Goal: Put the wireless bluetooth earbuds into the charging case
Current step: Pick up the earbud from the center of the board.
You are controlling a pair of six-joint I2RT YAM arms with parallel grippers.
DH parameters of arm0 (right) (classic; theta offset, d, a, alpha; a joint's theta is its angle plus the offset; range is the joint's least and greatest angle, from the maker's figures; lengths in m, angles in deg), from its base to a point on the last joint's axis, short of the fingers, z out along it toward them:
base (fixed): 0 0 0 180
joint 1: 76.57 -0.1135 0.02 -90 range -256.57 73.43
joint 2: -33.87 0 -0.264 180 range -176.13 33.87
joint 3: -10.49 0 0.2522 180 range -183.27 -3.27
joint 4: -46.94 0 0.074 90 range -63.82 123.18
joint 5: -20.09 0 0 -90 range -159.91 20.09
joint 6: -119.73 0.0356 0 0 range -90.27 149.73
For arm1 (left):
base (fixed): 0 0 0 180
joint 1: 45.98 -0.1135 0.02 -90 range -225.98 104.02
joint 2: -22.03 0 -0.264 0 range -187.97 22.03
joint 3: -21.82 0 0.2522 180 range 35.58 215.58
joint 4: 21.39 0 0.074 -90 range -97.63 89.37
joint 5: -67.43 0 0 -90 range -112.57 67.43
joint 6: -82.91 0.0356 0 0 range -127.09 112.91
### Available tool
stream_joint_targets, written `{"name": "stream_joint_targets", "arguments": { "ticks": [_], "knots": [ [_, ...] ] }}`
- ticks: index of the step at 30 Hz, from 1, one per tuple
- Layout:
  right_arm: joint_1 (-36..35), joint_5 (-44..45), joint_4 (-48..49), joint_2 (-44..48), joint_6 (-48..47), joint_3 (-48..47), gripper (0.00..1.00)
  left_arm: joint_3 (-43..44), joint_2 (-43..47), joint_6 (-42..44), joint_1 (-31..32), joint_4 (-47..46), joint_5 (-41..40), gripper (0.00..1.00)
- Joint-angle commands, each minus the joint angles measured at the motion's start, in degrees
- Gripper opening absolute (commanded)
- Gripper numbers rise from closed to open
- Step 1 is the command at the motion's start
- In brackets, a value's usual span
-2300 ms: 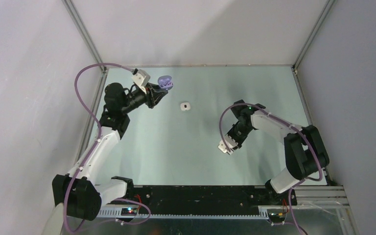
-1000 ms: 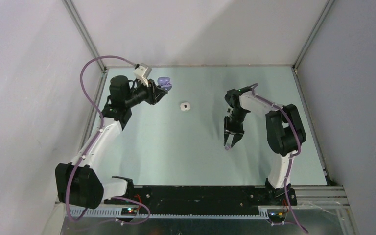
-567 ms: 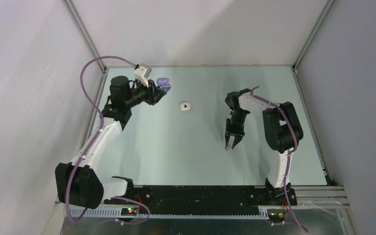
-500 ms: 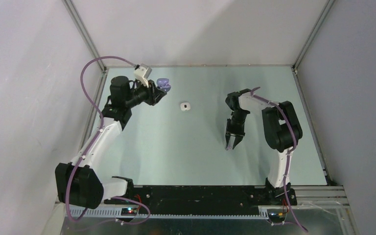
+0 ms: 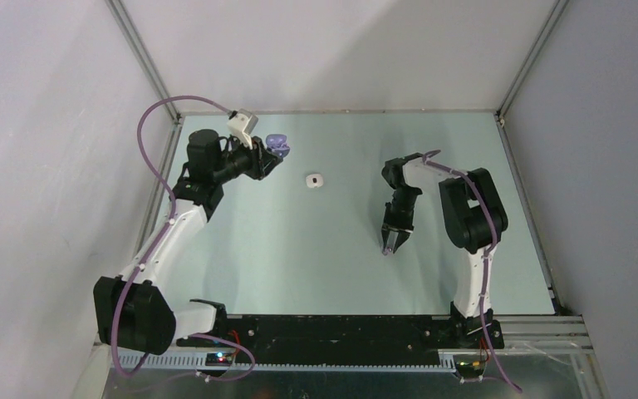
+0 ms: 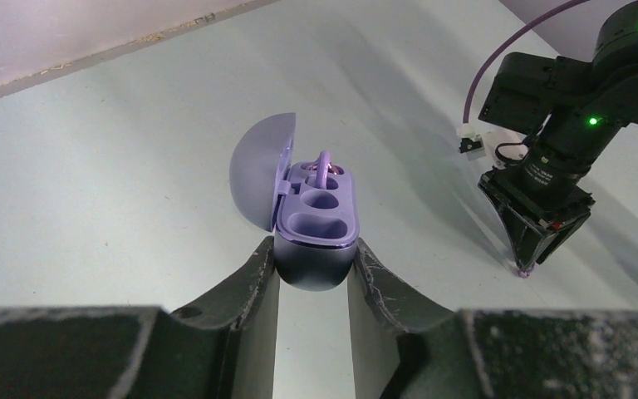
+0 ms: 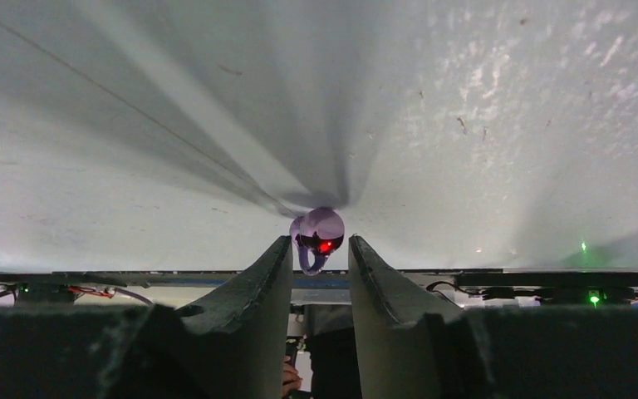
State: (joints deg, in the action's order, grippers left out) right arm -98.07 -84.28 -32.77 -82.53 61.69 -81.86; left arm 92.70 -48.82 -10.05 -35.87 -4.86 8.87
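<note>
the left claw (image 6: 311,251) is clenched on the base of the purple charging case (image 6: 316,218), held clear of the worktop (image 5: 316,258) with its lid (image 6: 259,179) swung open. the far well seems already filled and the near well looks empty. the right claw (image 7: 320,246) is closing around a purple earbud (image 7: 321,226) on the worktop but not yet gripping it, well apart from the case, off to the case's right and closer to the arm bases. a small white item (image 5: 316,179), too small to identify, lies between the case and the right claw, nearer the case. to do this step well, the earbud should probably travel high enough to pass over the white item, arrive above the empty well turned to match its shape, and be let go only once it rests in the well. the left claw should keep the case level and steady. compared with a couple of seconds ago, the right arm has folded in and its claw now points down at the worktop, while the case has barely shifted.
</note>
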Motion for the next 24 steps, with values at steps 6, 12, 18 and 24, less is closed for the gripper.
{"name": "stream_joint_targets", "arguments": {
  "ticks": [6,12,18,24],
  "knots": [
    [-0.34,0.98,-0.97,-1.01,1.41,-2.65,0.23,1.64,0.33,1.01,0.17,-0.80,-0.68,0.00],
    [-0.44,3.52,-2.70,0.72,-0.15,-5.48,0.02,2.23,-0.45,0.68,0.17,-1.57,-0.42,0.00],
    [0.31,2.29,-2.16,6.33,-6.71,-9.56,0.00,2.18,-0.93,1.03,0.17,-2.45,1.19,0.00],
    [-0.87,-3.19,-2.09,10.88,-20.58,-18.65,0.00,2.20,-1.81,9.58,0.18,-1.67,10.52,0.00]
  ]
}}
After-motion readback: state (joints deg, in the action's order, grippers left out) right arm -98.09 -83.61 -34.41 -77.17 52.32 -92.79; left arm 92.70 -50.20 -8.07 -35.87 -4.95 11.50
